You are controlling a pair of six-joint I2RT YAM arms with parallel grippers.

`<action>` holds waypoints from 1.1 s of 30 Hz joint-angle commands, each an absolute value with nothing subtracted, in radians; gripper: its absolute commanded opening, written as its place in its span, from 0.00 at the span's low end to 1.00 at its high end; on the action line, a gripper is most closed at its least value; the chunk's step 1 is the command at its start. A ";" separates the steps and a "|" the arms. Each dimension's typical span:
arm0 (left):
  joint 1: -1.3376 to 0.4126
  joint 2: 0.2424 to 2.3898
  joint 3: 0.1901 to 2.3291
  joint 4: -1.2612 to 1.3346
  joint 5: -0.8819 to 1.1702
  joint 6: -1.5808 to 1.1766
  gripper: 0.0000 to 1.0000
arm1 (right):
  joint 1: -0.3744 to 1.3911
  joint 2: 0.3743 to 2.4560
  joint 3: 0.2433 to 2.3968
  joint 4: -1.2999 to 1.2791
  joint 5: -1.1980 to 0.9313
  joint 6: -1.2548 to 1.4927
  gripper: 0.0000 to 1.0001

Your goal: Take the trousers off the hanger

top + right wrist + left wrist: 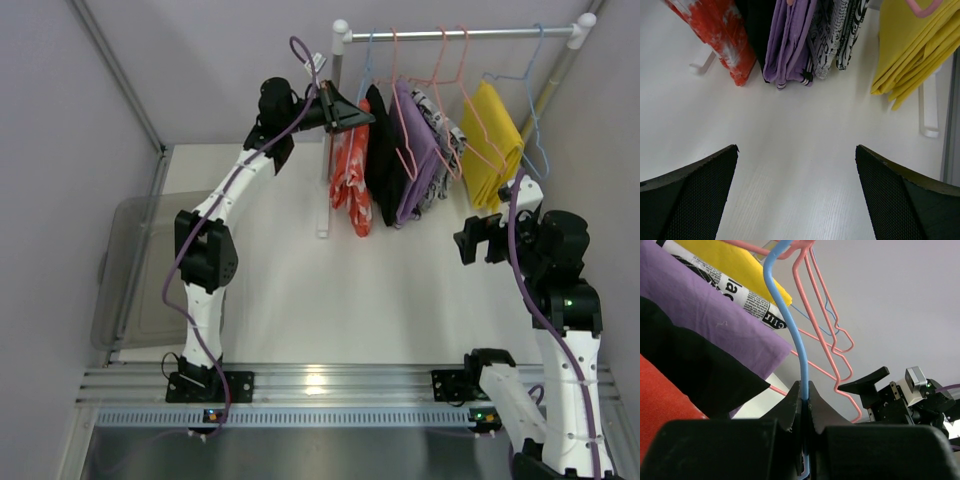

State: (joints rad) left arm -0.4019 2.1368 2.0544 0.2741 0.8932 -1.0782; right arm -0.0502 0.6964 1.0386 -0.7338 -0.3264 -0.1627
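The trousers point(352, 170), orange-red with white marks, hang at the left end of the rail; they also show in the wrist views point(660, 405) point(720, 35). Their light-blue hanger point(790, 325) rises to the rail as a thin wire point(366, 70). My left gripper point(350, 115) is up at the top of the trousers, and its jaws point(805, 390) are shut on the blue hanger wire. My right gripper point(480, 240) hovers high over the table to the right of the garments. It is open point(796, 147) with nothing between its fingers.
On the rail point(460, 33) to the right of the trousers hang a black garment point(380, 150), a purple one point(415, 150), a black-and-white printed one point(445, 135) and a yellow cloth point(495, 140), with pink hangers point(440, 60) between. The rack's post point(325, 170) and a clear bin point(135, 270) stand left.
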 commanded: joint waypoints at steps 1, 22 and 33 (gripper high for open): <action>-0.402 2.123 2.210 0.308 0.902 -1.028 0.00 | -0.058 0.693 1.049 -0.716 -0.337 -0.160 0.99; -0.449 1.945 2.183 0.331 0.887 -0.925 0.00 | -0.057 0.699 1.114 -0.660 -0.442 -0.089 0.99; -0.466 1.654 2.008 0.097 0.775 -0.818 0.00 | -0.057 0.755 1.212 -0.552 -0.580 0.102 0.97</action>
State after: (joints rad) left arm -0.4667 1.8343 2.0304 0.0055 0.8394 -0.8951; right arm -0.0505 0.7361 1.1481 -0.6724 -0.5121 0.0036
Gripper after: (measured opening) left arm 0.041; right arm 0.973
